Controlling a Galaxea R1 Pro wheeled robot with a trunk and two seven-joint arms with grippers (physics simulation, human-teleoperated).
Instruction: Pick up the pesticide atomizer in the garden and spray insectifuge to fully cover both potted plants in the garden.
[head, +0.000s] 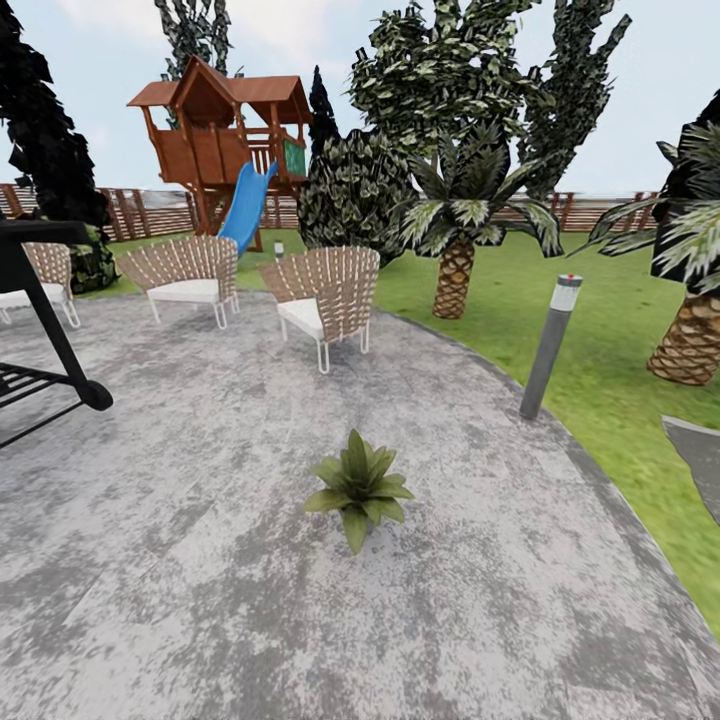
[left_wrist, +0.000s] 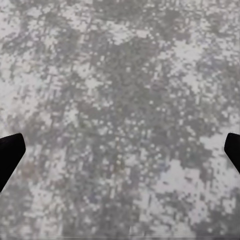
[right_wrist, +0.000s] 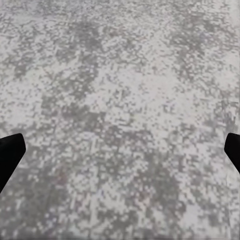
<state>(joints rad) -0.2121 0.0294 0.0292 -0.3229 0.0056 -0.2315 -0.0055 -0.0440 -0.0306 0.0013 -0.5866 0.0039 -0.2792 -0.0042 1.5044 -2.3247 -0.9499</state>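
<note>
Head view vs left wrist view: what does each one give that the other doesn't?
Head view: small green-leaved potted plant on the patio, grey bollard lamp at the lawn edge, woven white-cushioned chairs, wooden playhouse with blue slide.
Left wrist view: dark fingertips of the left gripper, spread wide, nothing between.
Shared: mottled grey stone patio.

at the left edge of the head view a black metal frame on a wheel (head: 45, 340) is cut off, as is a woven white-cushioned chair (head: 40, 280) behind it. at the right edge a scaly brown palm trunk (head: 690, 340) and a dark grey slab (head: 700, 455) run out of frame. the rosette plant's (head: 358, 487) grey pot is hidden under its leaves.
</note>
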